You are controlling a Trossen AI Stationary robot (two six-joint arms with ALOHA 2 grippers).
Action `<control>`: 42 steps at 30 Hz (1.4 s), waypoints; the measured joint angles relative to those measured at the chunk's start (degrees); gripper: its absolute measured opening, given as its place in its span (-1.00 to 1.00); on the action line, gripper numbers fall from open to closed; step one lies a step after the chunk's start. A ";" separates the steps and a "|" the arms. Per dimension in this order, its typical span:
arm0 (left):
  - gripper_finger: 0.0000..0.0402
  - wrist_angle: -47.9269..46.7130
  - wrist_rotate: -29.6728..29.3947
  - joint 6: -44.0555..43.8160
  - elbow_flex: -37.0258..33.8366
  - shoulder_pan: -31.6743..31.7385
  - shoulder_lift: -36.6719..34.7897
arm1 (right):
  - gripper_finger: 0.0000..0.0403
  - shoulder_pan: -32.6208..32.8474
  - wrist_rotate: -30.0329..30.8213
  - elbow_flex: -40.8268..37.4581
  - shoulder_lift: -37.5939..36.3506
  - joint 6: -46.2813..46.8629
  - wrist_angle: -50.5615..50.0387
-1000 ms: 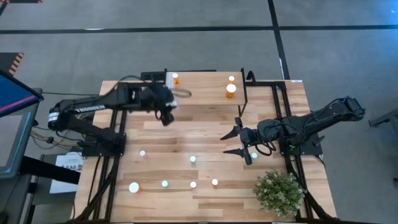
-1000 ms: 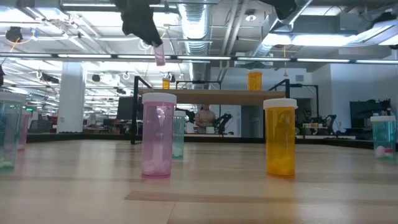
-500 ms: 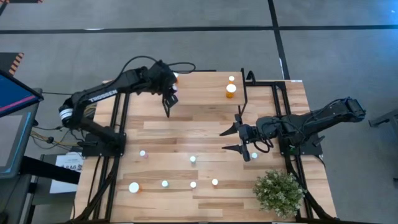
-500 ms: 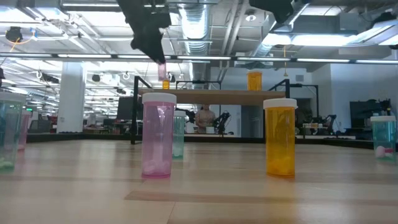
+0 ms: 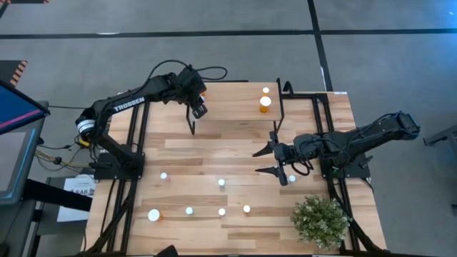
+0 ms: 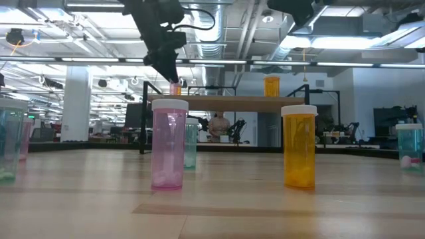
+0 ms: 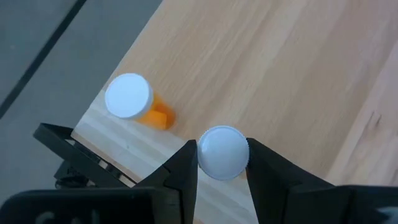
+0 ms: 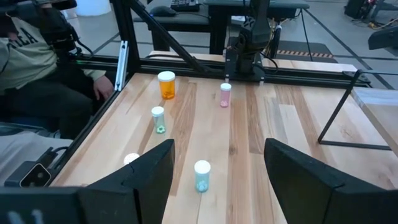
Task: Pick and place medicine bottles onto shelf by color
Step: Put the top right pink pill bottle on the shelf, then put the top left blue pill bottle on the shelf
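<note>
Left gripper (image 7: 222,163) is pinching a round white-capped bottle (image 7: 222,152) over the wooden shelf (image 7: 280,74), body hidden; right gripper (image 5: 270,162) is idling, fingers spread.

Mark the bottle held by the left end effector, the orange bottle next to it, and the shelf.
held bottle (image 7: 223,152), left wrist view, white cap top
small orange bottle (image 7: 129,96), left wrist view, white cap
shelf (image 7: 273,74), left wrist view, bare wood top

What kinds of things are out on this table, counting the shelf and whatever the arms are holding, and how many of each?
Medicine bottles: 11
Robot arms: 2
Shelf: 1
Potted plant: 1
Total: 15
</note>
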 joint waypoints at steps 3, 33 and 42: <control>-0.52 0.49 0.01 0.02 -0.02 0.04 0.09 | 0.34 0.00 0.00 0.00 0.00 0.08 -0.09; 0.26 1.03 -1.96 -1.17 -0.17 -0.31 -7.96 | 0.34 0.00 0.00 0.00 0.00 1.03 0.09; 0.34 -0.36 3.92 -2.22 -1.37 -3.38 -16.83 | 0.34 0.00 0.00 0.00 0.00 1.43 0.13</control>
